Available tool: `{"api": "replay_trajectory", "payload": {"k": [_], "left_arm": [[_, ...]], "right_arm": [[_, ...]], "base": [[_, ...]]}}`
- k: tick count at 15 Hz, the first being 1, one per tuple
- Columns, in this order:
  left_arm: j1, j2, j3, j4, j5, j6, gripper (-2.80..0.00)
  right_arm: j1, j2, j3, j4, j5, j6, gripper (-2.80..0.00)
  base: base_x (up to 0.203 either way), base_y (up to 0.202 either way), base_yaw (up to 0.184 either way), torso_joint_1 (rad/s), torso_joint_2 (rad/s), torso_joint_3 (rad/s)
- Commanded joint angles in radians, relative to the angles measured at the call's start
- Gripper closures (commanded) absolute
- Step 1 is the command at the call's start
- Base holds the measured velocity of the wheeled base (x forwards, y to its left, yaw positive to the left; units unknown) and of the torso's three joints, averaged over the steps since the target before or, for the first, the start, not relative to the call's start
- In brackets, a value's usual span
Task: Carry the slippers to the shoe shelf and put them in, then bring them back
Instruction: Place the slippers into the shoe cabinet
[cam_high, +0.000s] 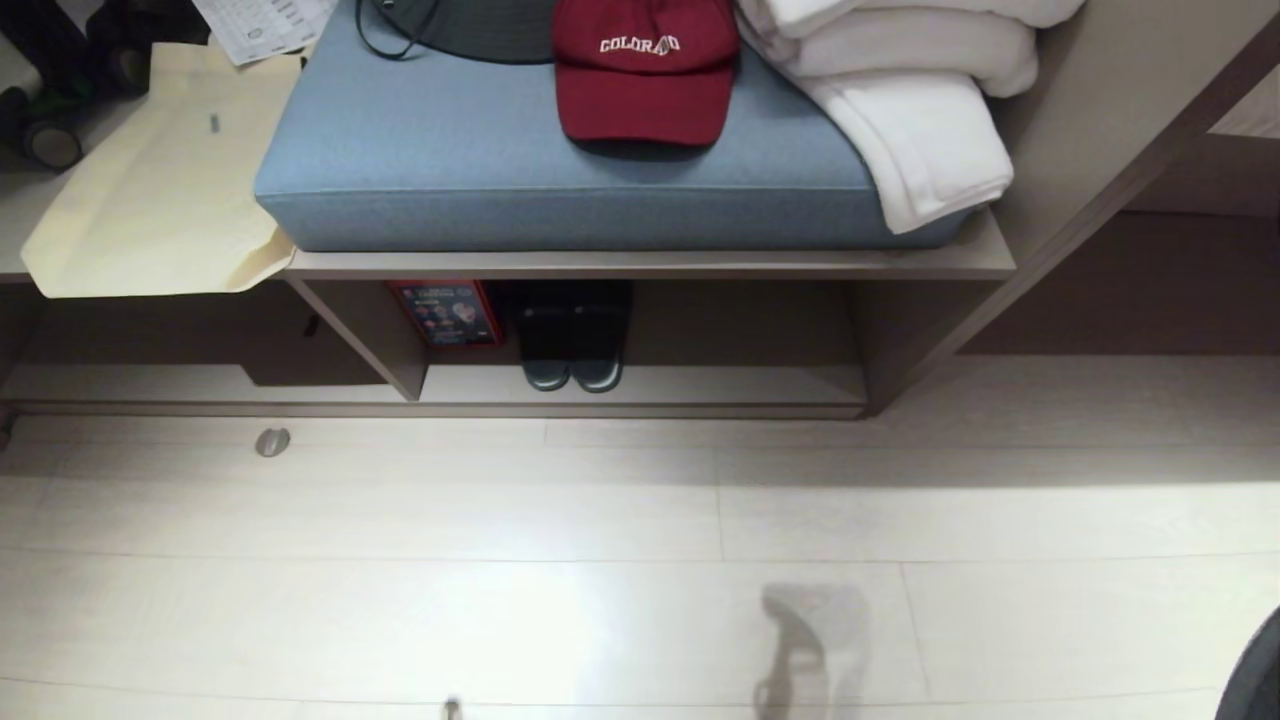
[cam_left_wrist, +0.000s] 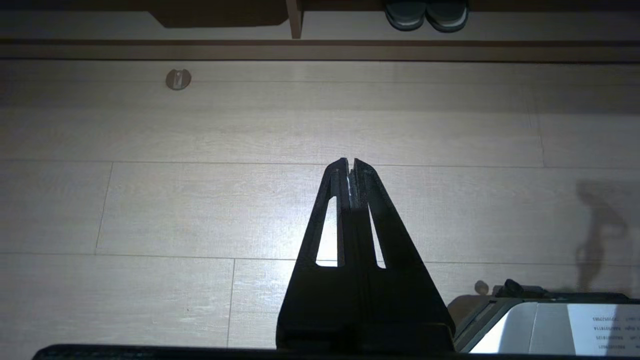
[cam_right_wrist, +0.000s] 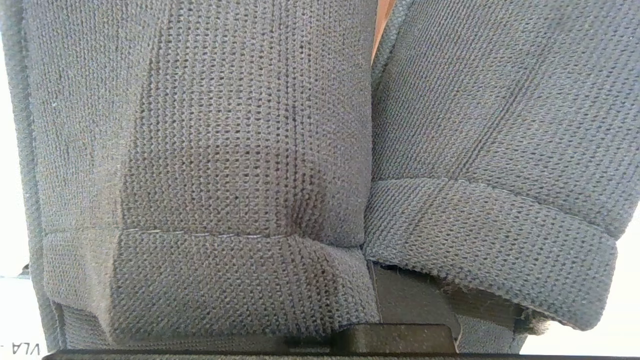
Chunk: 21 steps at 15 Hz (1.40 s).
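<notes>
The right gripper (cam_right_wrist: 395, 335) is clenched on the slippers (cam_right_wrist: 210, 150) (left gripper (cam_left_wrist: 350, 167) closed, empty, over floor), so carrying is underway; next, reach the shoe shelf (cam_high: 640, 385) beside its resident pair (cam_high: 572, 340)

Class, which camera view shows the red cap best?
The head view: the red cap lies on the blue cushion. The left wrist view shows mostly floor and shelf base; the right wrist view is filled by grey knit fabric.
</notes>
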Motion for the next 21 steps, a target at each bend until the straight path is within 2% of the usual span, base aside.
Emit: {"api": "replay_trajectory", "payload": {"k": [1,21], "left_arm": [[0.0,0.001,0.002,0.0,0.001,0.0,0.0],[0.001,0.0,0.001,0.0,0.001,0.0,0.0]], "right_arm": [[0.0,0.001,0.0,0.0,0.0,-0.001,0.0],[0.0,0.001,0.0,0.0,0.0,-0.003,0.0]], "base": [[0.0,0.0,0.0,0.002,0.0,-0.203],[0.0,0.0,0.0,0.001,0.0,-0.198]]}}
